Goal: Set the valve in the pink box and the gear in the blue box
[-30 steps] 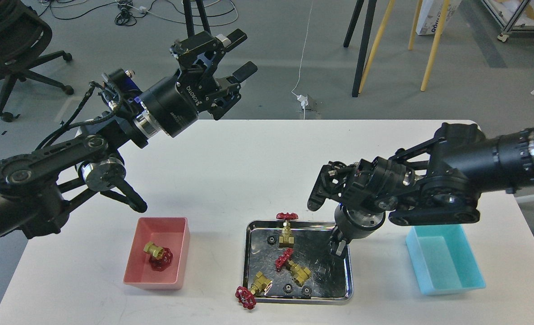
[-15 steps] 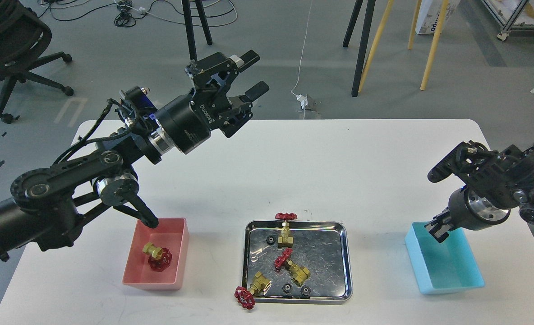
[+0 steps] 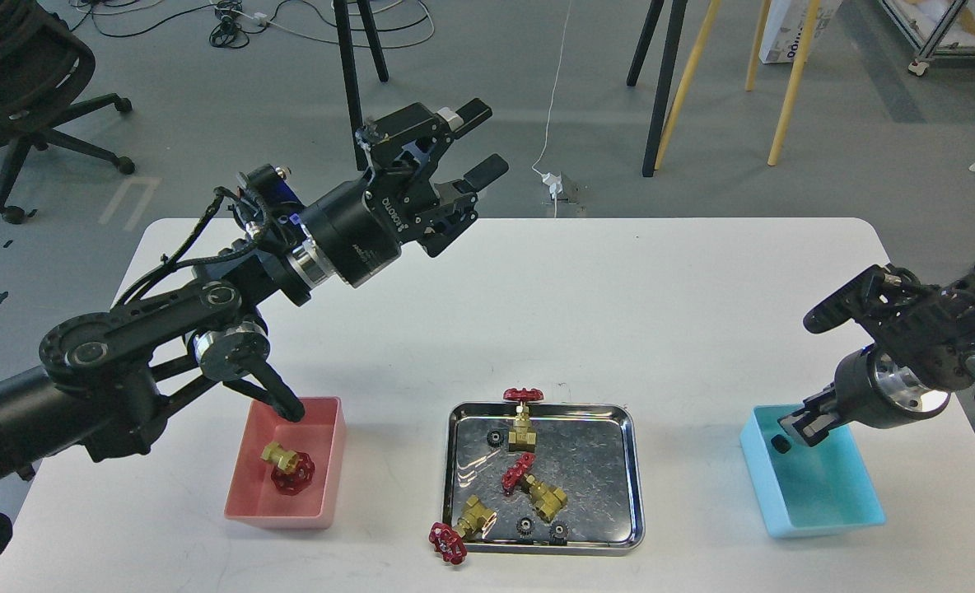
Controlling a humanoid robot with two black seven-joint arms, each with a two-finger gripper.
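a black gear (image 3: 781, 444) sits just below the right gripper (image 3: 800, 427), over the far-left part of the blue box (image 3: 817, 494); whether the jaws clamp it cannot be told. one valve (image 3: 288, 466) lies in the pink box (image 3: 323, 461). three more valves and small gears rest on the steel tray (image 3: 627, 469). the left gripper (image 3: 475, 144) hangs high, jaws apart, holding nothing.

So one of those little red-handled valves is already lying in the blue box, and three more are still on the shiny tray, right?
Not quite. The valve that has been sorted lies in the pink box on the left, not in the blue box, as the head view shows. The rest holds: three more valves are still on the shiny tray, one with its red handle hanging over the front edge.
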